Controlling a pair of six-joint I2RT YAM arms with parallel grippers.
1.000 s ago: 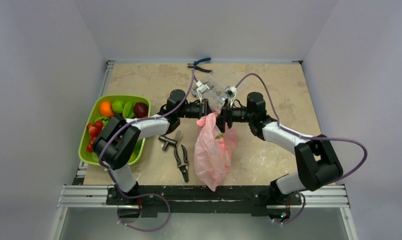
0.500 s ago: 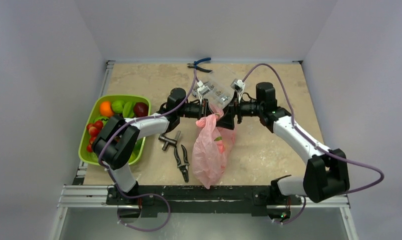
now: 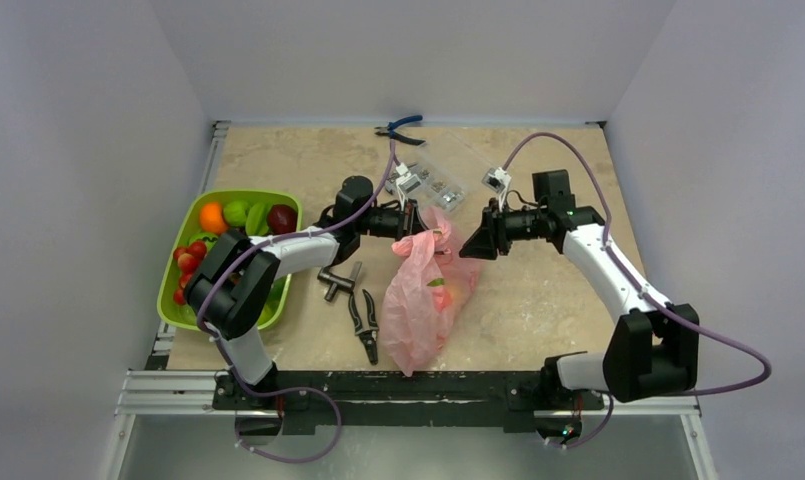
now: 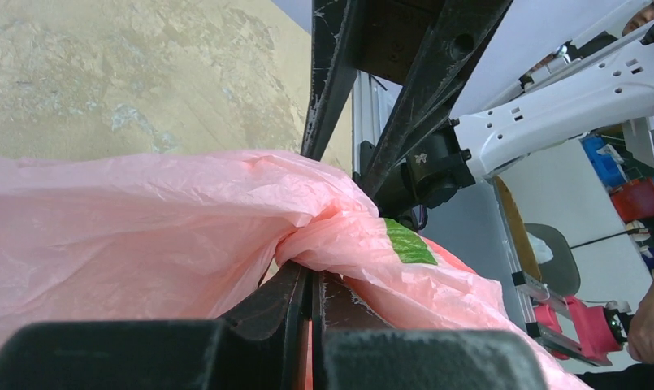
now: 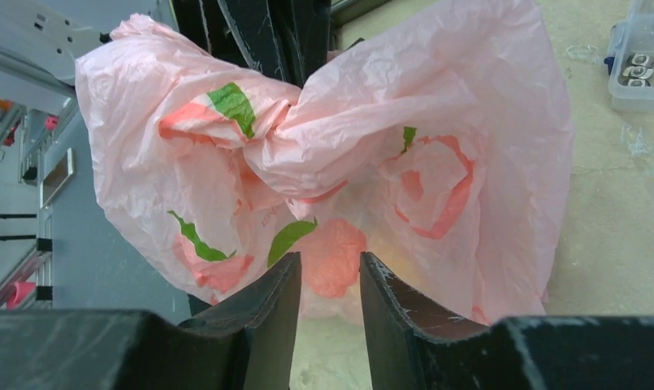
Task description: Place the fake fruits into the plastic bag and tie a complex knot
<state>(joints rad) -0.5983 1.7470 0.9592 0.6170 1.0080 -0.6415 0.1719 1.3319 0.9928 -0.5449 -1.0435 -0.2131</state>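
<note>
The pink plastic bag (image 3: 421,305) hangs from my left gripper (image 3: 416,229), which is shut on the film gathered at its top (image 4: 339,231). Red and green shapes are printed on it. Just beyond the left fingers the film narrows to a twisted lump (image 5: 289,130); I cannot tell whether it is a tied knot. My right gripper (image 3: 468,246) is to the bag's right, apart from it. It is open (image 5: 330,264) with nothing between its fingers and faces the bag (image 5: 437,130). Fake fruits (image 3: 240,214) lie in the tray at the left.
The lime-green tray (image 3: 192,305) stands at the table's left edge. Black pliers (image 3: 364,326) and a black T-shaped tool (image 3: 339,282) lie left of the bag. A clear box of small parts (image 3: 440,186) and blue-handled pliers (image 3: 399,128) are at the back.
My right gripper has let go of the bag's top and drawn back to the right, its jaws narrowing. The bag now hangs from the left gripper alone and has swung slightly left.
</note>
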